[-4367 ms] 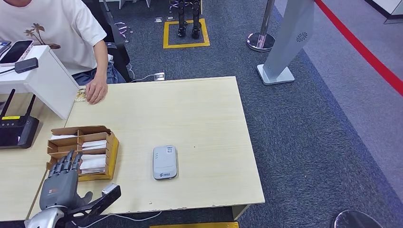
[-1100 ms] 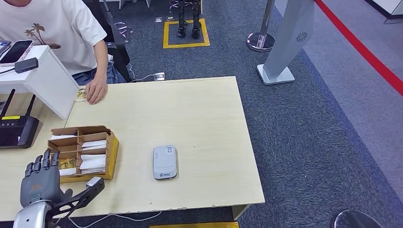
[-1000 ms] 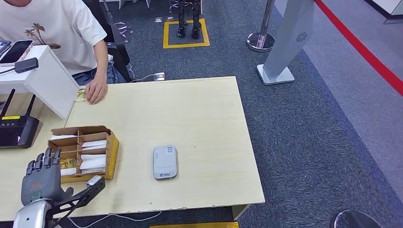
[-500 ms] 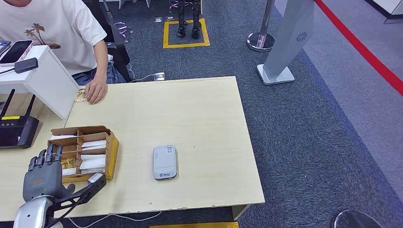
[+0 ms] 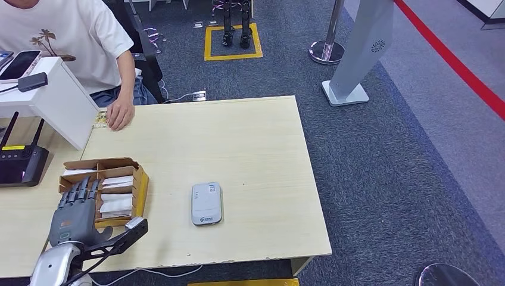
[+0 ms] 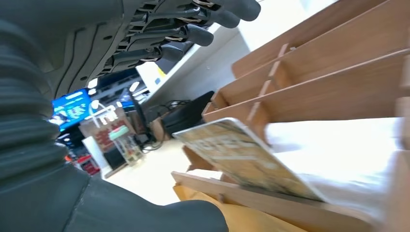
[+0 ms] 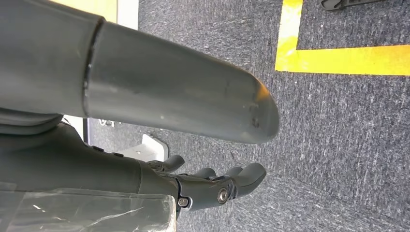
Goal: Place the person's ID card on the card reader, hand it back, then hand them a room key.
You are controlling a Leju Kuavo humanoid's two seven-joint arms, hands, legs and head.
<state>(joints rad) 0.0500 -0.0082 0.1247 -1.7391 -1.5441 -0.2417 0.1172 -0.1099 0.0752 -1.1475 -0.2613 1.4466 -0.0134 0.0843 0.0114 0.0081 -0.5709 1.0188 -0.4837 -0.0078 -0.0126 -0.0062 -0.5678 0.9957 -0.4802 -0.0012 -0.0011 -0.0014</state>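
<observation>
One left hand [image 5: 74, 217], fingers spread and empty, over the card box [image 5: 140, 190] near edge

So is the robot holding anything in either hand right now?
No. Its left hand hovers with fingers spread over the cardboard card box, gripping nothing. Its right hand hangs over the carpet with nothing in it.

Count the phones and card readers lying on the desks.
2: a phone on the white counter by the person, and a card reader on the wooden desk, right of the card box. Others may be hidden.
</observation>
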